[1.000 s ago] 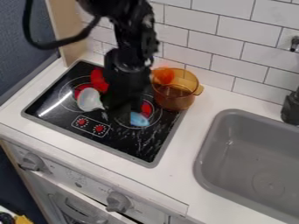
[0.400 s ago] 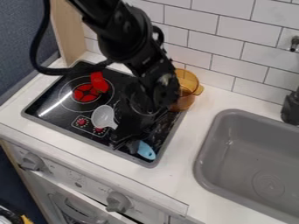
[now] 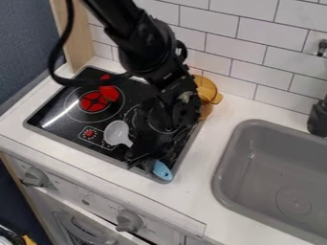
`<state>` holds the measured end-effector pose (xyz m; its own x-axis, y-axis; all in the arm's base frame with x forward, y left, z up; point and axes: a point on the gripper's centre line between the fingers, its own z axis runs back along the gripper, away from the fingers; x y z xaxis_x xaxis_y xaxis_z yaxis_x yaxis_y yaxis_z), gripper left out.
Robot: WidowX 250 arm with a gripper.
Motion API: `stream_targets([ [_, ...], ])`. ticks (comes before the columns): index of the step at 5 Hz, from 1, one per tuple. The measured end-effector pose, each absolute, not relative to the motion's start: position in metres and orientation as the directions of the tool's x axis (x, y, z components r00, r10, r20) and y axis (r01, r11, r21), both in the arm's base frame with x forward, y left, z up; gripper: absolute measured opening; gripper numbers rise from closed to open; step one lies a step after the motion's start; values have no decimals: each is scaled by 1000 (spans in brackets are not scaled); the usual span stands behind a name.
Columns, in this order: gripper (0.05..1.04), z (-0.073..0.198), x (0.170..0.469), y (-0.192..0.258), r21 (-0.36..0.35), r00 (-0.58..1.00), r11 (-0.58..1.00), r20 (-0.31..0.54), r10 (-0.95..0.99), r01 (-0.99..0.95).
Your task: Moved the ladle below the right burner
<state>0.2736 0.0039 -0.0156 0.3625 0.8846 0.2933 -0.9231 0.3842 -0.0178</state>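
Blue marks the handle [image 3: 163, 170] of the ladle [image 3: 117, 135], which we see slanting near the stove's [image 3: 46, 125] front edge, its handle at the front right corner, probably because our task wants it there. The dark hand [image 3: 142, 160] covers its middle; we cannot tell how open it is or whether it grips. We can read no labels.

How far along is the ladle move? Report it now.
Looks done: the ladle is down near the cooktop's front edge, apparently below the right burner, which the arm mostly hides.
In hand: the gripper is at the ladle's middle; whether it grips is unclear.
Left: probably just letting go, if held, and moving the arm away.
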Motion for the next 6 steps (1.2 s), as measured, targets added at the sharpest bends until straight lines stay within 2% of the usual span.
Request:
stream_targets([
  [1,340,-21,281,8,-2,362,377,269,892,-926],
  [3,938,-20,280,8,20,372,379,245,895,-925],
  [4,1018,-13,280,10,15,349,358,255,902,-934],
  [6,1007,47,293,23,-100,254,275,182,950,-956],
])
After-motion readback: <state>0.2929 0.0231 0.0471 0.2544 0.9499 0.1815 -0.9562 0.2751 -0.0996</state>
